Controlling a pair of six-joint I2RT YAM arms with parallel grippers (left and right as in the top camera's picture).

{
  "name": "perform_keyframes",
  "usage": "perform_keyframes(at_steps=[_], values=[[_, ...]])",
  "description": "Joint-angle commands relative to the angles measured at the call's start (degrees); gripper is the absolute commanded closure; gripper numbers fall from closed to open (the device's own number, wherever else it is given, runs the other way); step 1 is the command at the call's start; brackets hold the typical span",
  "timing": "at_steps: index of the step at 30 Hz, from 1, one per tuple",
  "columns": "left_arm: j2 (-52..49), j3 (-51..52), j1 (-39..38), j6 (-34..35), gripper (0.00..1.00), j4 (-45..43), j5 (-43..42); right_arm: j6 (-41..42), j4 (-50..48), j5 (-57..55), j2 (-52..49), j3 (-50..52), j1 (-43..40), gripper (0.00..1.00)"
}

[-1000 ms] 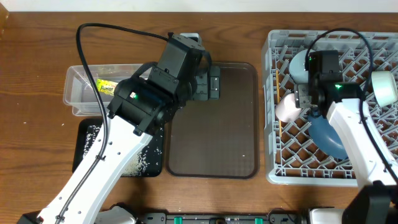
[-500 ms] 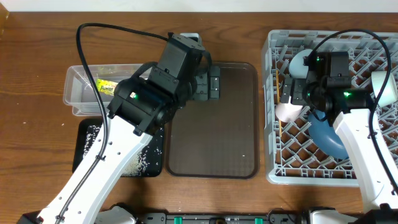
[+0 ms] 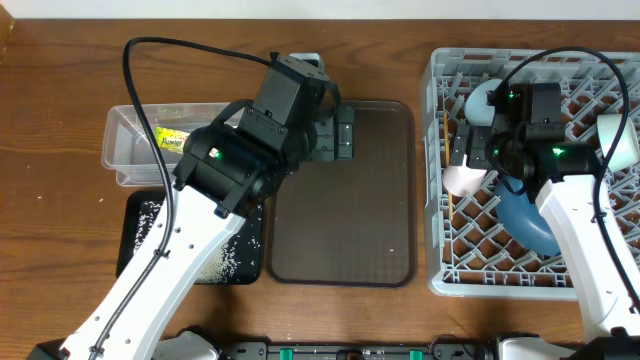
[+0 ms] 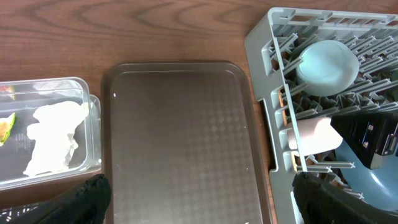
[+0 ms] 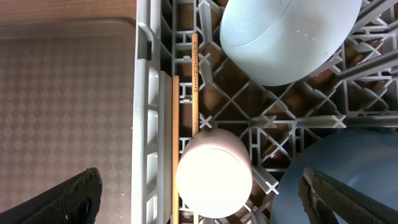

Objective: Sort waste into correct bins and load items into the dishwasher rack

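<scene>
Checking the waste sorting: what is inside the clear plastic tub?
A crumpled white tissue and a yellow-green snack wrapper lie in the clear tub. From overhead the left arm covers its right end; the wrist view cuts off its left end.

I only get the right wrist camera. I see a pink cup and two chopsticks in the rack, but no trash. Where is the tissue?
Observer: The tissue lies in the clear tub, left of the brown tray.
Child: Is the snack wrapper in there too?
Observer: Yes, the wrapper is in that same tub, near its back wall.
Child: And the rice?
Observer: The grains are scattered in the black tray, just in front of the tub.
</scene>
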State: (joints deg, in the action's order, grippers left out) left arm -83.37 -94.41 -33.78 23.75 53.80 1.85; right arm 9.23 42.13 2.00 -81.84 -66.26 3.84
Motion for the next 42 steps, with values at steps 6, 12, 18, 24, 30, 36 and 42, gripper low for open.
perform_keyframes(at_steps=[6, 12, 18, 24, 30, 36, 42], values=[[-0.1, -0.2, 0.1, -0.6, 0.04, 0.2, 0.3, 1.0, -0.1, 0.6, 0.2, -0.4, 0.5, 0.01], [-0.1, -0.2, 0.1, -0.6, 0.04, 0.2, 0.3, 1.0, 0.1, 0.6, 1.5, -0.4, 0.5, 0.01], [-0.1, -0.2, 0.1, -0.6, 0.04, 0.2, 0.3, 1.0, 0.1, 0.6, 6.5, -0.4, 0.5, 0.01], [-0.1, -0.2, 0.1, -0.6, 0.04, 0.2, 0.3, 1.0, 0.1, 0.6, 15.4, -0.4, 0.5, 0.01], [-0.1, -0.2, 0.1, -0.6, 0.04, 0.2, 0.3, 1.0, 0.1, 0.6, 26.6, -0.4, 0.5, 0.01], [-0.1, -0.2, 0.1, -0.6, 0.04, 0.2, 0.3, 1.0, 1.9, 0.3, 38.4, -0.4, 0.5, 0.01], [-0.1, -0.2, 0.1, -0.6, 0.04, 0.2, 0.3, 1.0, 5.2, -1.1, 49.2, -0.4, 0.5, 0.01]])
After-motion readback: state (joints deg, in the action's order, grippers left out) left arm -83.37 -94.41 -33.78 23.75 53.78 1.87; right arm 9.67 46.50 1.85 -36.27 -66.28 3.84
